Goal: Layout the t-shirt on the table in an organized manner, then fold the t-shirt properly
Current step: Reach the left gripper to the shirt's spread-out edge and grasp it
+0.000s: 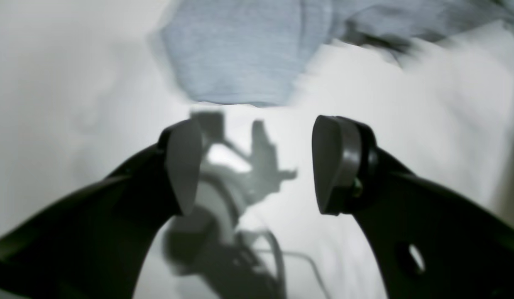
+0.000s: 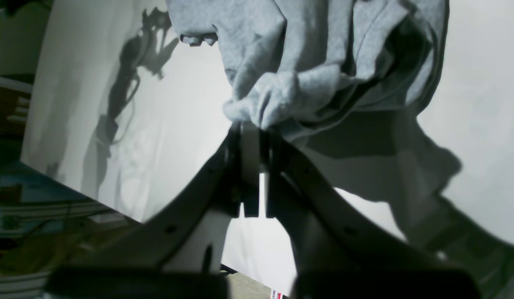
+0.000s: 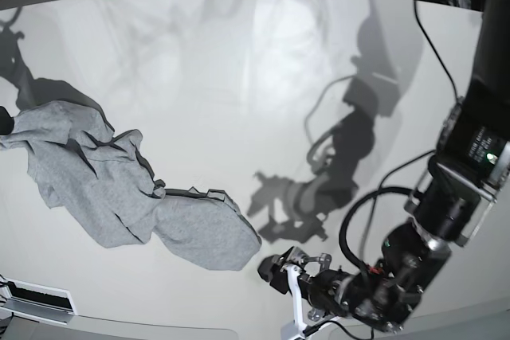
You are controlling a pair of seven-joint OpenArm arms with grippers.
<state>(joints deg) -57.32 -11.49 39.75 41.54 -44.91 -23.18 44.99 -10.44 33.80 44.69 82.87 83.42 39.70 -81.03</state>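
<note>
Heather-grey knit t-shirt point(image 3: 119, 189) lies bunched on the glossy white table point(image 3: 239, 77); right fingers point(image 2: 253, 137) pinch its edge, left fingers point(image 1: 182, 166) gape empty; tugging one-sided could twist it further.

Two curved matte-black fingers tipped with rounded dark-grey pads point(image 1: 336, 164) are seen in the left wrist view. In the base view, at four o'clock, a black jointed cylindrical arm point(image 3: 446, 212) is looped by a black cable point(image 3: 358, 216); a green light is lit on its upper segment.
</note>
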